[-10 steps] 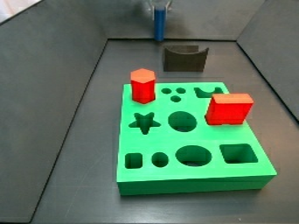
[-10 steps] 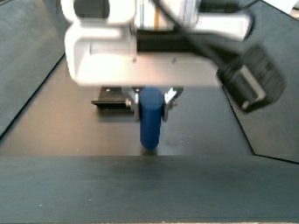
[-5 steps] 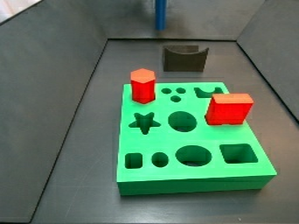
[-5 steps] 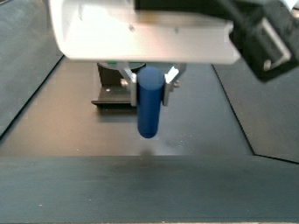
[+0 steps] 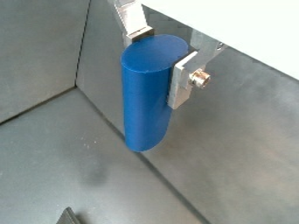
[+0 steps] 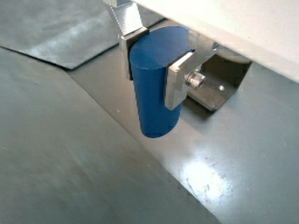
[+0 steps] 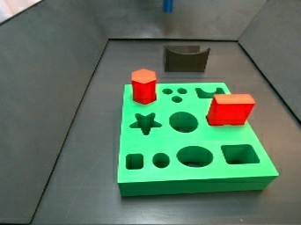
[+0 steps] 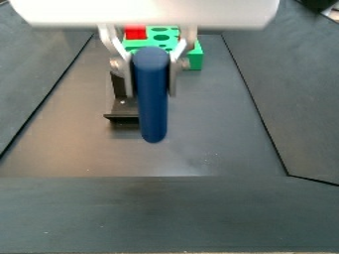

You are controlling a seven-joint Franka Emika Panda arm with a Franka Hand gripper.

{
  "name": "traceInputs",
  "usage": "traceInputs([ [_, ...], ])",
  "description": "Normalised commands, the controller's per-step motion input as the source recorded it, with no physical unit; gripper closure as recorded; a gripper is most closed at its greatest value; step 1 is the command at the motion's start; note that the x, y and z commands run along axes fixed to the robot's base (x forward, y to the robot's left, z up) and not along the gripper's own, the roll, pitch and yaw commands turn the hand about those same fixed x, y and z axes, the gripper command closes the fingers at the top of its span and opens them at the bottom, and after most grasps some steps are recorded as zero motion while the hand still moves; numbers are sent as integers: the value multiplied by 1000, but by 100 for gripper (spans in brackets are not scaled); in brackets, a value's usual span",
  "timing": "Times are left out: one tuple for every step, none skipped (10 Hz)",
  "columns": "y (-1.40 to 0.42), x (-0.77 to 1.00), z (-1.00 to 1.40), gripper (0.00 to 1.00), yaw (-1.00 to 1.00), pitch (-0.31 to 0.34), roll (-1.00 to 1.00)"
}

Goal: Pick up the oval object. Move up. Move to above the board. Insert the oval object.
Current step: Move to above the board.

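— So where is the oval object [image 5: 152, 92]?
— Clamped upright between the gripper [image 5: 159, 59] fingers [image 5: 184, 77], clear of the floor, in both wrist views; a side view shows only its lower tip [image 7: 167, 5] at twelve o'clock.
— And the board [image 7: 194, 169]?
— Flat on the floor, well apart from it, with a red hexagonal prism [image 7: 143, 86] and red cube [image 7: 231, 109] on it. The fixture [image 7: 186, 58] stands at its twelve o'clock.
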Motion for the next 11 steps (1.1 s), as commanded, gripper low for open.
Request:
traceInputs([
  [80,156,1000,100,42,122,68],
  [69,141,1000,100,40,124,62],
  [60,127,1000,100,40,126,54],
  [50,108,1000,100,40,125,46],
  [37,85,938,100,34,116,41],
  [24,59,780,100,34,115,40],
  [15,37,630,100,33,112,41],
  [7,23,428,100,33,111,47],
  [5,18,273,100,34,113,51],
  [2,16,174,100,35,115,50],
  [-1000,-171,41,100,-312,316,-196],
])
